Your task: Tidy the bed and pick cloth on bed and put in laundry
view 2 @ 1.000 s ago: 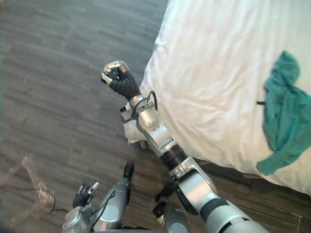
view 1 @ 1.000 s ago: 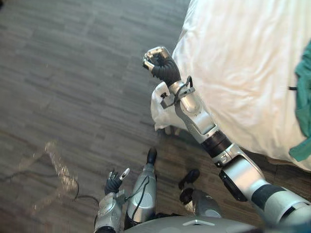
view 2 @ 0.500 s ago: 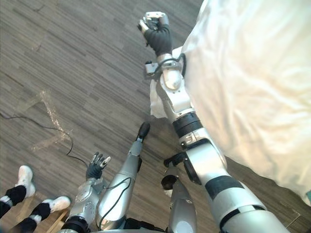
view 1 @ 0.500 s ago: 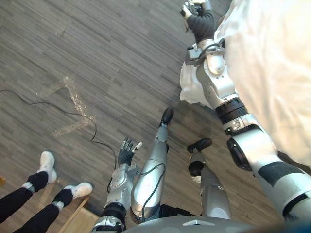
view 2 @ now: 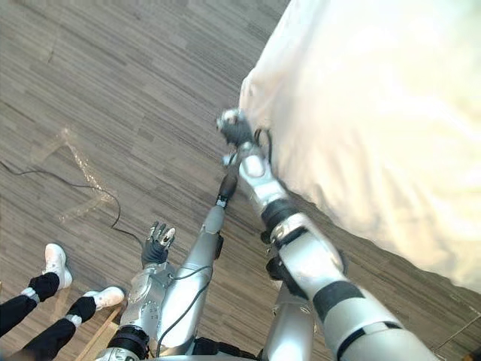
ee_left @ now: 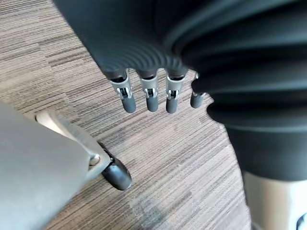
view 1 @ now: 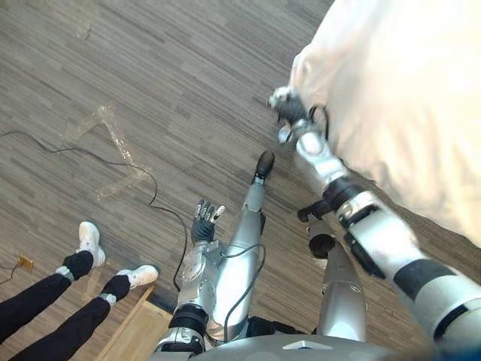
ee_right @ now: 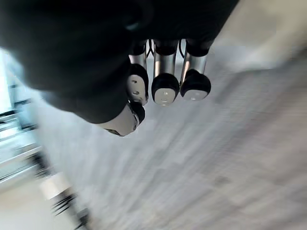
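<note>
In the left eye view the right hand (view 1: 285, 110) hangs just beside the corner of the bed (view 1: 406, 90), where the white sheet (view 1: 308, 64) drapes toward the floor (view 1: 150, 75). The left hand (view 1: 204, 222) is low over the floor, and a person's legs (view 1: 45, 289) stand near on that side.

The right eye view shows the same layout.

In the left wrist view the fingers (ee_left: 151, 96) are straight and hold nothing.

In the right wrist view the fingers (ee_right: 165, 86) are curled in against the thumb, with no cloth between them.

I cannot tell where the loose cloth lies, nor anything about a laundry basket or its contents. To do this step well, the robot should probably face the top of the bed, open the right hand before it reaches, and keep clear of the person.
</note>
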Motion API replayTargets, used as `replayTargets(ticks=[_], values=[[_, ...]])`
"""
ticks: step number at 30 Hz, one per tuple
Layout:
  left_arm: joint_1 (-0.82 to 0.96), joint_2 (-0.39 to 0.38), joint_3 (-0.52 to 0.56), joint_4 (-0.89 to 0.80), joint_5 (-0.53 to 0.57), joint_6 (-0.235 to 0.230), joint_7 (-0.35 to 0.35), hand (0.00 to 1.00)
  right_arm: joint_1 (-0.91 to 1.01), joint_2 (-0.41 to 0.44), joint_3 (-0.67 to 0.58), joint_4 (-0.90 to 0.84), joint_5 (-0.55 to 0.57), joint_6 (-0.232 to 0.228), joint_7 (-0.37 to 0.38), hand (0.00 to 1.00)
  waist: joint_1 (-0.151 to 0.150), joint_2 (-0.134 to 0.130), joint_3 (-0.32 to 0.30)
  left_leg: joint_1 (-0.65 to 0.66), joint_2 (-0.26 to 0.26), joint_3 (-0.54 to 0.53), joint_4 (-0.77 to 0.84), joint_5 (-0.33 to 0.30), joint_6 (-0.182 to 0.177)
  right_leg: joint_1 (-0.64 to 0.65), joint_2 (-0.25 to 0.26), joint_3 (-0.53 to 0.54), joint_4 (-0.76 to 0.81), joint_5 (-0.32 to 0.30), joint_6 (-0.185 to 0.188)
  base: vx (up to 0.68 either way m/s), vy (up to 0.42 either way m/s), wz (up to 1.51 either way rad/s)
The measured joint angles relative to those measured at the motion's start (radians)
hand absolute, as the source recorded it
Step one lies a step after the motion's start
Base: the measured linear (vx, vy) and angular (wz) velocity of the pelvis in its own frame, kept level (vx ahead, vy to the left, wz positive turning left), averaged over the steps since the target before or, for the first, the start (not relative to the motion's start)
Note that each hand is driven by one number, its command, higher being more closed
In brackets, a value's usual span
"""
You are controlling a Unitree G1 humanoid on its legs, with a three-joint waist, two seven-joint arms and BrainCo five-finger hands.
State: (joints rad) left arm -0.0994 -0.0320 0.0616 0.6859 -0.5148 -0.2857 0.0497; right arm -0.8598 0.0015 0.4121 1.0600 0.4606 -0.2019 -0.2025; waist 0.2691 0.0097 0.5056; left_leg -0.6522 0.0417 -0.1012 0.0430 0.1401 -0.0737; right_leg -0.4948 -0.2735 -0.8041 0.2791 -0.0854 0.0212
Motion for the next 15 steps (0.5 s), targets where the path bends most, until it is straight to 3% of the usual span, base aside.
replayTargets(ticks=[3, 5, 8, 15], values=[[0.000, 0.001, 0.025, 0.023, 0.027, 0.012, 0.001, 0.00, 0.171, 0.033, -0.012, 0.014, -0.003, 0.016, -0.002, 1.00, -0.020, -0.013, -0.010, 0.054, 0.000, 0.024, -0.008, 0.000, 0.000, 0.041, -0.003, 0.012, -0.003, 0.000, 0.000, 0.01, 0.021, -0.13], [0.001, 0.000, 0.026, 0.077, 0.054, 0.026, 0.001, 0.00, 0.379, 0.070, -0.089, 0.000, -0.013, 0.022, -0.001, 1.00, -0.067, -0.025, -0.077, 0.109, 0.010, 0.058, -0.011, -0.003, -0.001, 0.087, 0.011, 0.035, -0.034, 0.007, 0.011, -0.04, 0.005, -0.28], [0.008, 0.000, 0.019, 0.108, 0.082, 0.043, 0.001, 0.00, 0.515, 0.094, -0.169, -0.083, -0.012, 0.019, 0.008, 1.00, -0.093, -0.039, -0.121, 0.202, 0.032, 0.104, -0.038, -0.017, -0.004, 0.148, 0.035, 0.070, -0.064, 0.010, 0.015, -0.08, -0.017, -0.42], [0.071, 0.031, 0.023, 0.193, 0.155, 0.078, 0.000, 0.00, 0.722, 0.075, -0.421, -0.160, -0.013, 0.021, 0.051, 1.00, -0.131, -0.078, -0.274, 0.360, 0.080, 0.238, -0.081, -0.036, -0.009, 0.256, 0.126, 0.193, -0.207, 0.072, 0.016, -0.03, -0.027, -0.57]])
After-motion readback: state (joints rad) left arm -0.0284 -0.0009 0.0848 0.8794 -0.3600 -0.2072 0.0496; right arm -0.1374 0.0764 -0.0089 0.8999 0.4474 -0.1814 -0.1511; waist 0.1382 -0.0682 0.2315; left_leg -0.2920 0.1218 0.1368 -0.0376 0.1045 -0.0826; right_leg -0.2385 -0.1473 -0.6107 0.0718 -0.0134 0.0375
